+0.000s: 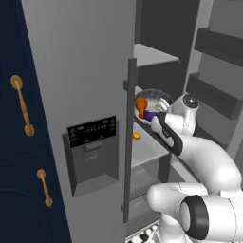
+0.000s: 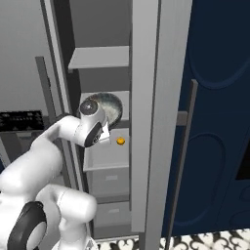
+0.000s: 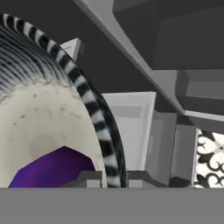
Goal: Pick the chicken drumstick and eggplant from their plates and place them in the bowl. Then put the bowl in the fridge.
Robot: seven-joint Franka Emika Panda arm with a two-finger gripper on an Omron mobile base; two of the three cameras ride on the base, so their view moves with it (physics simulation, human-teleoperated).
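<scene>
The pale bowl [image 1: 159, 97] is held inside the open fridge [image 1: 80, 71], just above a middle shelf [image 1: 147, 147] and tipped toward me. In it lie the orange-brown chicken drumstick [image 1: 141, 105] and the purple eggplant [image 1: 150, 115]. My gripper [image 1: 156, 119] is shut on the bowl's near rim. In the hand view the striped rim [image 3: 94, 109] runs down between the fingertips [image 3: 92, 178], with the eggplant [image 3: 52, 168] on the pale inside. From the right, the bowl [image 2: 111, 105] peeks out behind my hand. The plates are out of view.
A small orange item [image 1: 136, 135] lies on the shelf below the bowl, also seen as that orange item [image 2: 120, 141]. The left fridge door with the dark dispenser panel [image 1: 92, 133] stands shut, its handle [image 1: 129, 142] close by. Door bins [image 1: 213, 95] hang right. Navy cabinets [image 1: 19, 142] flank the fridge.
</scene>
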